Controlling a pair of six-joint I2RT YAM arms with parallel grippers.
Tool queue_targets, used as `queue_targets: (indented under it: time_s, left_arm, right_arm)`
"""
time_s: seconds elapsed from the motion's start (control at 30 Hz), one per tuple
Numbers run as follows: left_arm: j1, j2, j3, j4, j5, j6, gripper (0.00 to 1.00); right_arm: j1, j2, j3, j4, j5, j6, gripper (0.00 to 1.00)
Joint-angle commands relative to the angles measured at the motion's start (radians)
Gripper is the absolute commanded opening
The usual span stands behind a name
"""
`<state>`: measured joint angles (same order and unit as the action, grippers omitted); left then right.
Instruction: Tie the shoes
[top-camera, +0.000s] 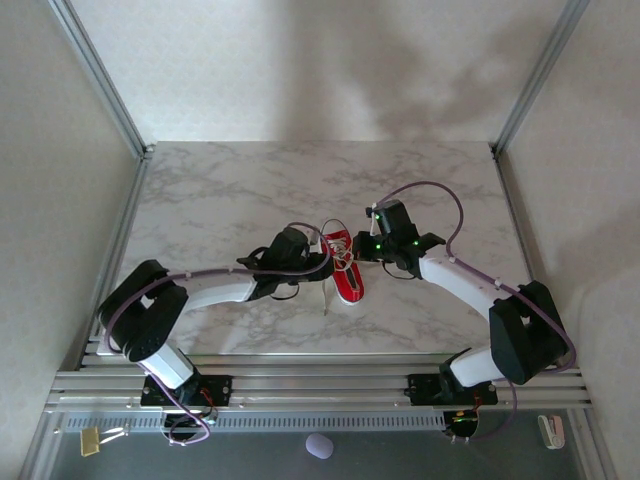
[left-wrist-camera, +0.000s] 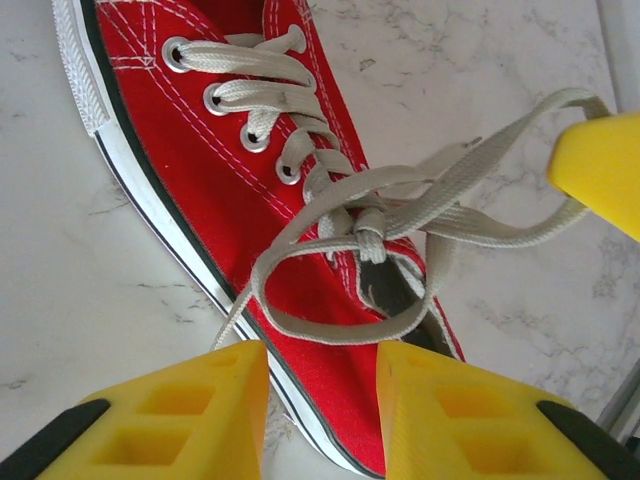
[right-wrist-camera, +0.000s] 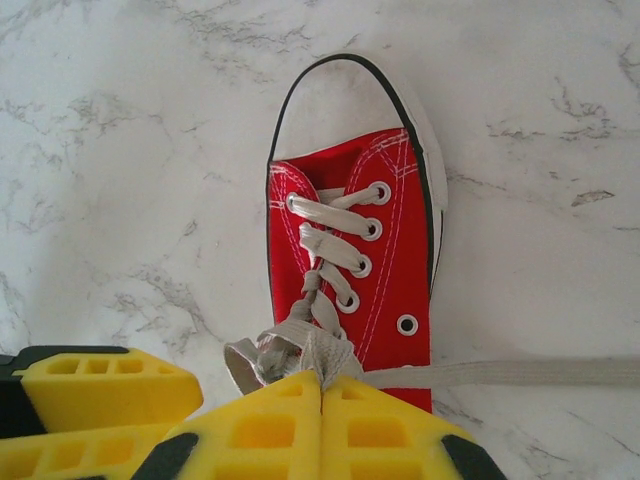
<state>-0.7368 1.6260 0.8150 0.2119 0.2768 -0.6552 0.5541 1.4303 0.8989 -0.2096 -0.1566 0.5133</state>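
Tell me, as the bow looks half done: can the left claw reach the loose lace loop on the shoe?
Probably yes: the left claw stands open just short of the loop, nothing between them; the right claw pinches the lace aside.

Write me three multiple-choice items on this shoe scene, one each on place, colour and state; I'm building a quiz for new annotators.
1. Where is the shoe?
A. between the left hand and the right hand
B. at the far left corner
C. hanging from one hand

2. What colour is its canvas?
A. blue
B. red
C. black

3. What is the right hand doing?
A. open wide above the toe
B. shut on the lace
C. shut on the sole

Answers:
1 A: the top view shows a hand at each side of it.
2 B: the canvas is red in every view.
3 B: the right wrist view shows it closed with lace pinched in it.
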Motion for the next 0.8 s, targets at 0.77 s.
queue_targets:
  time_s: [0.77]
  left_arm:
    - [-0.001,0.083,0.182,-0.230,-0.171,0.145,0.09]
  right_arm:
    - [-0.006,-0.011,-0.005,-0.030,0.003,0.002,0.00]
